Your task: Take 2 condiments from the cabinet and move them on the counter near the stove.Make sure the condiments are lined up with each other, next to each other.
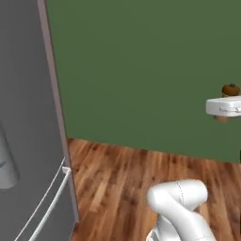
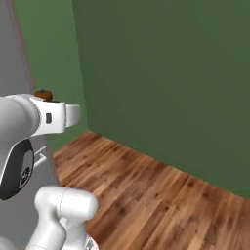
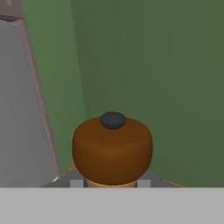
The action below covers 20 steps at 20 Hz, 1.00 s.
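One condiment bottle (image 3: 112, 151) sits clamped between the gripper (image 3: 110, 183) jaws: brown rounded head, dark knob on top, a paler orange neck just visible below it. In the left base view you see the same bottle (image 1: 230, 89) poking above the white hand at the right edge, held high over the wood floor (image 1: 127, 181). Beyond it: green wall (image 3: 166, 78), and a grey appliance front (image 1: 23, 117) with silver handles on the left. Neither counter nor stove is in sight.

Judgement: carry leg, cabinet to counter, for one of the two bottles. Your next move calls for turning the base until the stove-side counter shows, then lowering the bottle upright.
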Available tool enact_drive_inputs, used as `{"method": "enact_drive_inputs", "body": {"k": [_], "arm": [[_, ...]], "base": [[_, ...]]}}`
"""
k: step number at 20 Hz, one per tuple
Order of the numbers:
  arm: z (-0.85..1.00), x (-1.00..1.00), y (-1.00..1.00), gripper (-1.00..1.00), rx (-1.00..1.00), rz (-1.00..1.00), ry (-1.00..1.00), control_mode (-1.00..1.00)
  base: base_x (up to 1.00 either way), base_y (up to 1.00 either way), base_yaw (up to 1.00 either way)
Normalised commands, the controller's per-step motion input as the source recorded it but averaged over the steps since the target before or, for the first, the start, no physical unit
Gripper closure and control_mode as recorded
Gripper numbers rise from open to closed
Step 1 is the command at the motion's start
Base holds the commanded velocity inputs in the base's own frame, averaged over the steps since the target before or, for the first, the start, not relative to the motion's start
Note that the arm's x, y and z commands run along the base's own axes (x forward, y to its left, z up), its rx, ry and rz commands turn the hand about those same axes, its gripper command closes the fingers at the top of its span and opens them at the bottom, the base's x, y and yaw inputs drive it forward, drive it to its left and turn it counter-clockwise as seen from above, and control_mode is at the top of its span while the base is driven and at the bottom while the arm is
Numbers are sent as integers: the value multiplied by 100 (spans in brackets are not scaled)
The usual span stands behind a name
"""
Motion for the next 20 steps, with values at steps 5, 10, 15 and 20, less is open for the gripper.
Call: {"method": "enact_drive_inputs", "body": {"k": [5, 10, 15, 20], "arm": [[0, 0, 0, 100, 0, 0, 0, 100], [0, 0, 0, 100, 0, 0, 0, 100], [0, 0, 0, 100, 0, 0, 0, 100], [0, 0, 0, 100, 0, 0, 0, 100]], "base": [[0, 0, -99], [0, -10, -97], [35, -35, -73], [79, -21, -50]]}}
